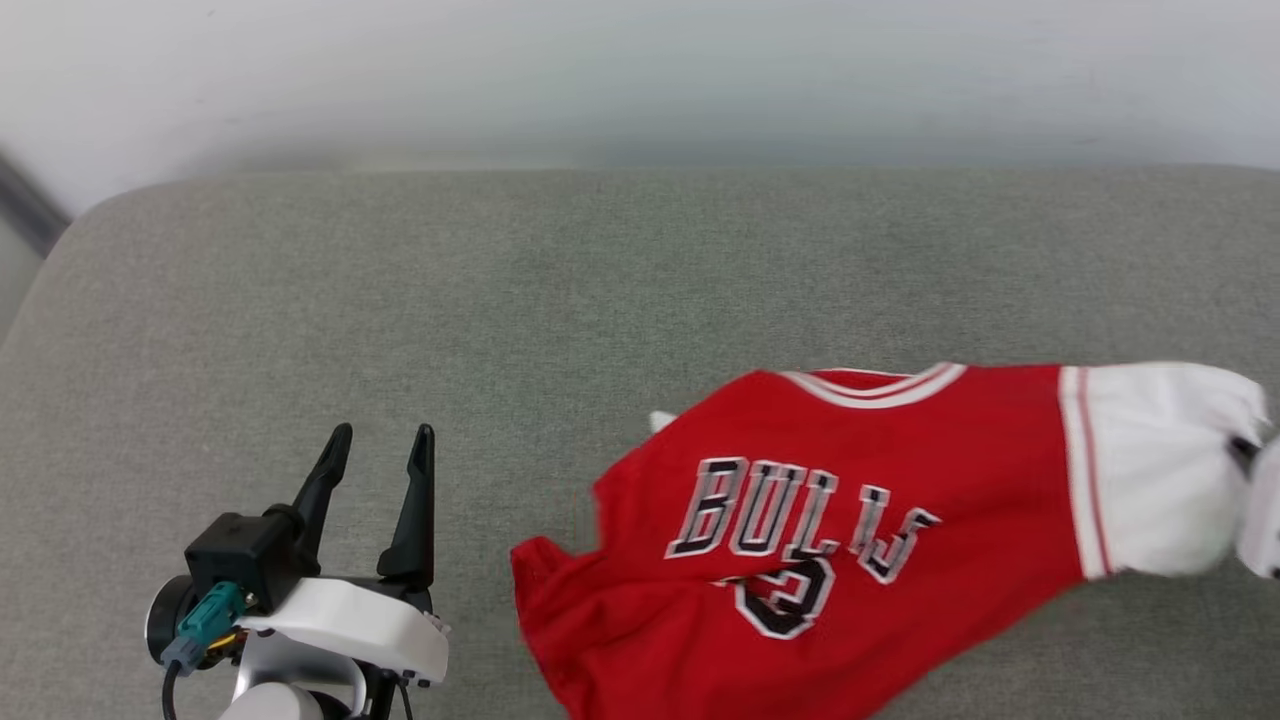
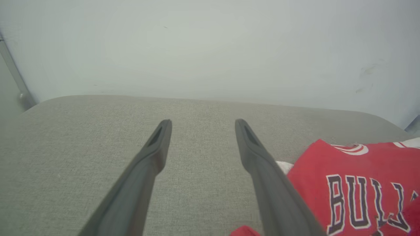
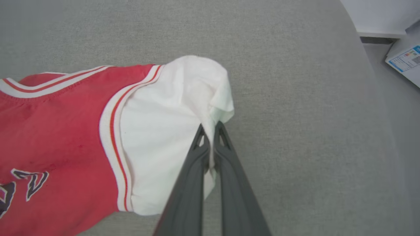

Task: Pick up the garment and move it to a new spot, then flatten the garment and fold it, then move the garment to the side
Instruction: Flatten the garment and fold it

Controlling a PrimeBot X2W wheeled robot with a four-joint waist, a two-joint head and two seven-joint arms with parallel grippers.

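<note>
one sleeve edge of garment (image 3: pixel 65 114) pinched in right tool (image 3: pixel 210 126) | left tool (image 1: pixel 385 432) spread — open cushion (image 1: pixel 500 260) ahead

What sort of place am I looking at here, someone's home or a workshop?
Probably an indoor room set up for folding clothes, though I can't be sure. A broad grey fabric-covered cushion, like a sofa seat, stands against a plain pale wall, and a red jersey lies on it.
</note>
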